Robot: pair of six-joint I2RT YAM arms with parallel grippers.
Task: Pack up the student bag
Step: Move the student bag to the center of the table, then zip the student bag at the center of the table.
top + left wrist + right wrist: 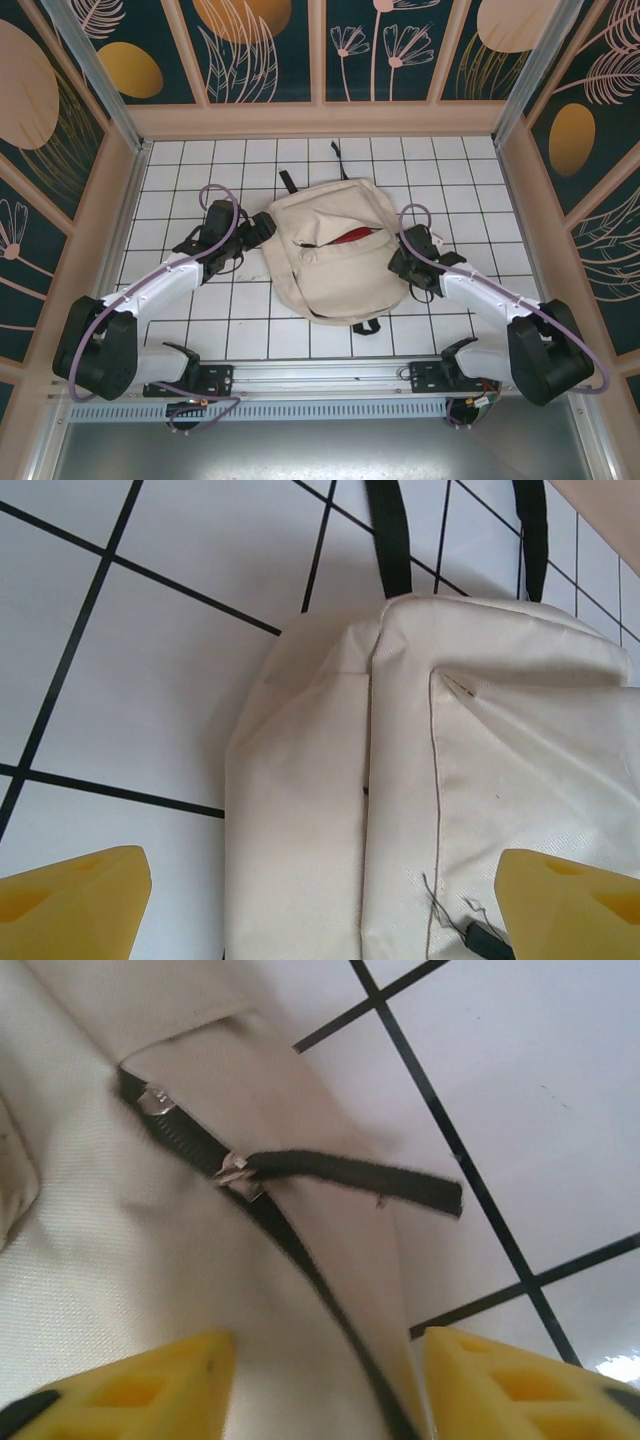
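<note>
Top view: student bag (330,260) flat at the middle of the table (200,300), front face up, one black strap (287,181) trailing off at 12 o'clock and another at 6 o'clock. Mouth gaping toward 1 o'clock of the bag, with a red item (350,235) lodged inside. Left pincer (258,228) at 10 o'clock of the bag, right pincer (398,262) at 3 o'clock, both hovering at the fabric edges. Left wrist view: left pincer (320,910) spread wide, pinching nothing, hovering over a rounded corner of the bag with straps (390,540) running off toward 12 o'clock. Right wrist view: right pincer (330,1385) likewise spread and empty, straddling the zipper track (290,1245); zipper pull (350,1180) just ahead at 12 o'clock of the tips, apart from them, its black tab pointing to 3 o'clock and drooping over the bag's edge. Judged step: contents apparently loaded, closing of the zip about to begin, pull not yet gripped. Next move, as judged: advance the right pincer toward 12 o'clock until the tab sits between the tips, press together on the tab rather than on the cloth, then draw along the track; meanwhile clamp or pin the corner with the left pincer, to keep the soft bag from sliding or bunching under the tug.
</note>
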